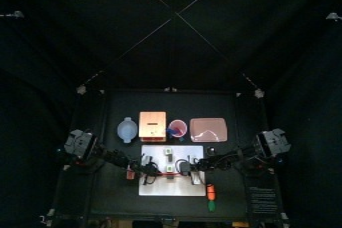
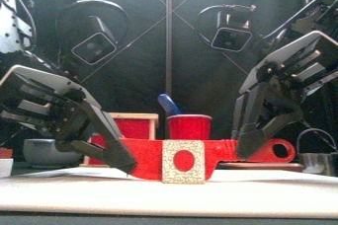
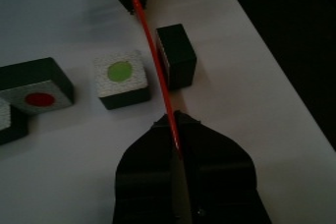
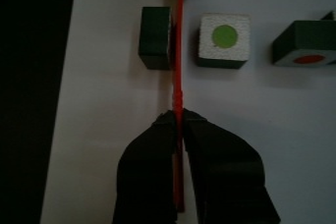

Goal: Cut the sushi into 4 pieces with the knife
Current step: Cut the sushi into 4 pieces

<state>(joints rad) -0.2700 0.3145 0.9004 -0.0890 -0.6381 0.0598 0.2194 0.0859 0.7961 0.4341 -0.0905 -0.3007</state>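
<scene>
Sushi pieces [image 3: 118, 79] on board [image 3: 66, 169]; box [image 1: 152, 126], cup [image 1: 178, 128], tray [image 1: 207, 129] behind.

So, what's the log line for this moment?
left gripper: shut on red toy knife | right gripper: shut on same knife | blade: between two separated dark green sushi blocks | surface: white cutting board

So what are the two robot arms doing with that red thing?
Both arms hold one red toy knife between them: the left pincer is shut on one end and the right pincer on the other. The blade is low over the white cutting board, between a dark green sushi block and a green-dot piece. A red-dot piece already lies apart.
</scene>
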